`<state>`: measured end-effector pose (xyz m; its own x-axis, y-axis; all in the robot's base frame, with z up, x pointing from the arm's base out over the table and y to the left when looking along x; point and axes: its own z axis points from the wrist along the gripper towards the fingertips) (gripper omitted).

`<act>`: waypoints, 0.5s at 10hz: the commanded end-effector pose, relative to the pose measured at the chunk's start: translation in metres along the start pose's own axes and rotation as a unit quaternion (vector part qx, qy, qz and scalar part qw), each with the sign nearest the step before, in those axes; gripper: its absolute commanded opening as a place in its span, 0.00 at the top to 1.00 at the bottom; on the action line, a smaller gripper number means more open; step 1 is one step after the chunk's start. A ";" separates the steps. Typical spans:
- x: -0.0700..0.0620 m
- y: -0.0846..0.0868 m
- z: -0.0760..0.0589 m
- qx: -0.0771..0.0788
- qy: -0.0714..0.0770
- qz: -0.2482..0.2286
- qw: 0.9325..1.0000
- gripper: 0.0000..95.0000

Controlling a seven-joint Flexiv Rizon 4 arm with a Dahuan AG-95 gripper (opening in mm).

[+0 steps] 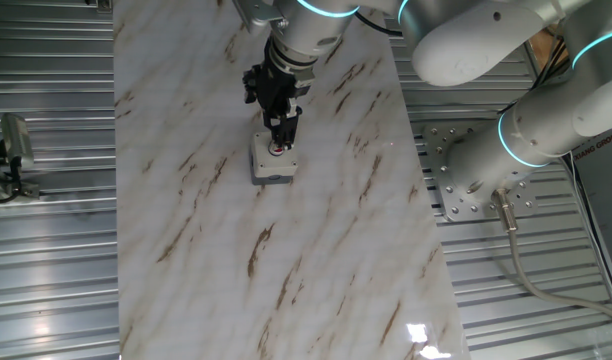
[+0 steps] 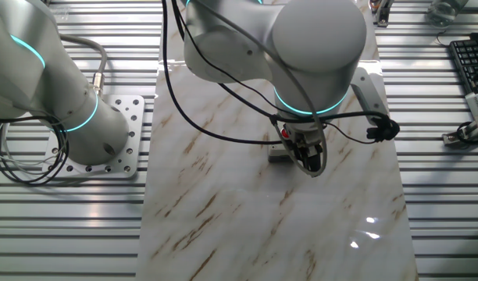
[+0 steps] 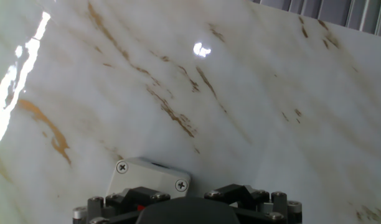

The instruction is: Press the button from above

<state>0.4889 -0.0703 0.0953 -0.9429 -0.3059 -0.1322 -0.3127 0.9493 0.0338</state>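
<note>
Arm reaching over table, wrist vertical, tool [image 1: 279, 143] pointing straight down.

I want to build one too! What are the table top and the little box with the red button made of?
Table top: looks like glossy marble or a marble-print sheet, with brown veins and bright glare. Box: probably light-grey plastic, matte, with corner screws. Red button: likely plastic.

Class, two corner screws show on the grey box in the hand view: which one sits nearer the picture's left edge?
The upper-left corner screw; the other screw sits lower and further right on the box.
</note>
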 end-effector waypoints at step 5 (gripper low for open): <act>0.000 0.000 0.000 0.000 0.000 -0.005 1.000 0.00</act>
<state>0.4892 -0.0700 0.0955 -0.9395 -0.3160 -0.1325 -0.3226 0.9460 0.0313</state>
